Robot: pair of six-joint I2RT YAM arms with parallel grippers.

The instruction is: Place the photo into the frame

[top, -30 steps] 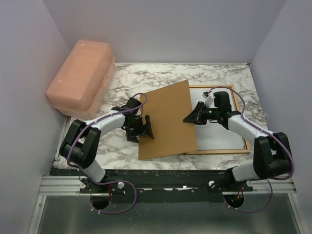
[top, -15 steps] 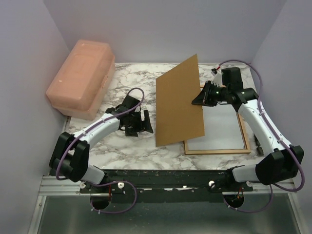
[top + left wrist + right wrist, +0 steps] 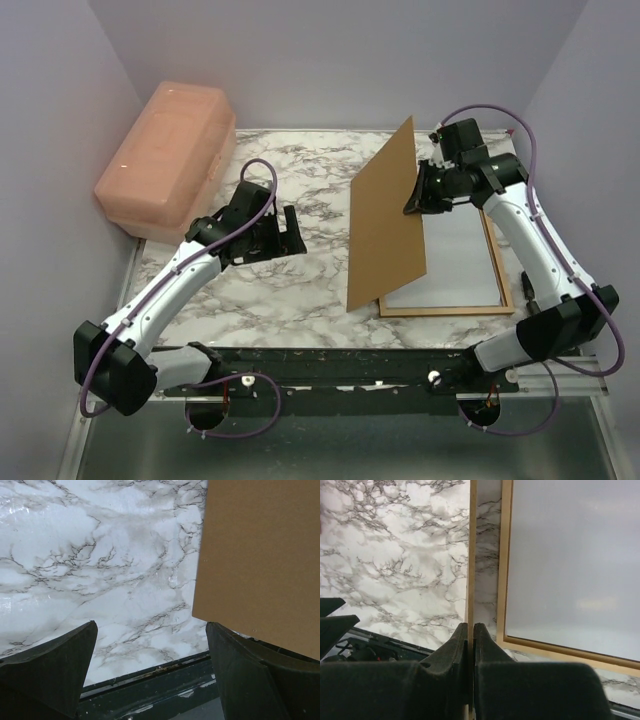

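At the near edge of the table (image 3: 300, 290), the frame (image 3: 450, 312) lies flat on the marble to the right. Its near rail is just beside the low corner of the brown backing board (image 3: 385, 230), which stands tilted almost upright over the frame's left side. Inside the frame only a pale grey pane shows; the photo is not visible in any view, so where it is cannot be told. Farther back, the left gripper (image 3: 272, 235) hovers empty, its 2 fingers spread wide, to the left of the board and apart from it. The right gripper (image 3: 418, 195) pinches the board's thin right-hand edge, jaws pressed together on it. The step appears to be bringing the board over to the frame. Doing it well calls for a firm pinch so the sheet cannot pivot, lifting the low corner before any swing so it does not drag the frame, and setting the board down into the frame.
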